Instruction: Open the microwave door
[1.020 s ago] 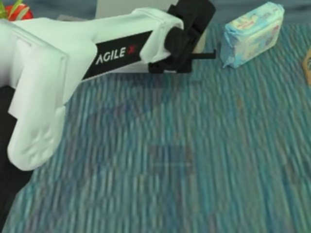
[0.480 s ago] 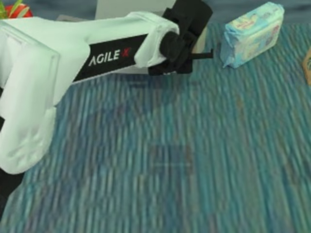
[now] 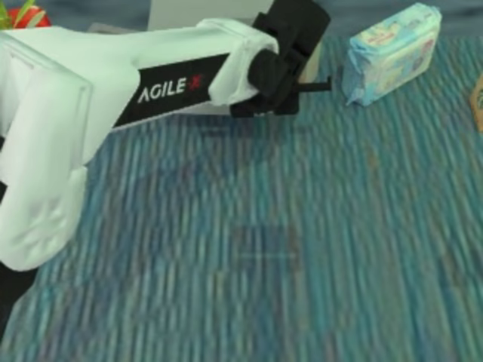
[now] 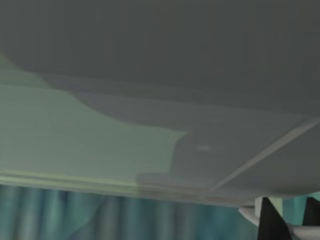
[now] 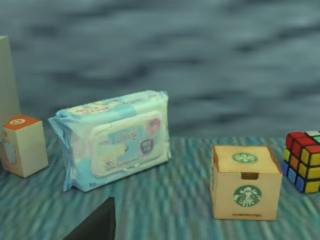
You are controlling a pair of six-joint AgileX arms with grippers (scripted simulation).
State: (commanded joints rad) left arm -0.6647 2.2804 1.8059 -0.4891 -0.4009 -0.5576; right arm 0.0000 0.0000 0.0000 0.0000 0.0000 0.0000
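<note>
The left gripper (image 3: 302, 64) is at the microwave (image 3: 200, 13) front; its jaw opening cannot be told.

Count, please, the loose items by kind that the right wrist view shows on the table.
Wet wipes pack: 1
Small boxes, orange-topped and logo-printed: 2
Colour puzzle cube: 1
Total: 4

Tabletop (image 3: 302, 249) centre, near edge and right portion: open, unobstructed passage. Left arm (image 3: 113, 98) spans far-left corner toward far edge, blocking that zone. Microwave (image 3: 200, 11) at far edge, mostly hidden under arm. Wipes pack (image 3: 392, 53) near far-right corner, just beside left hand (image 3: 321, 84). Small box (image 5: 245, 182) and puzzle cube (image 5: 305, 161) stand apart beyond pack.
</note>
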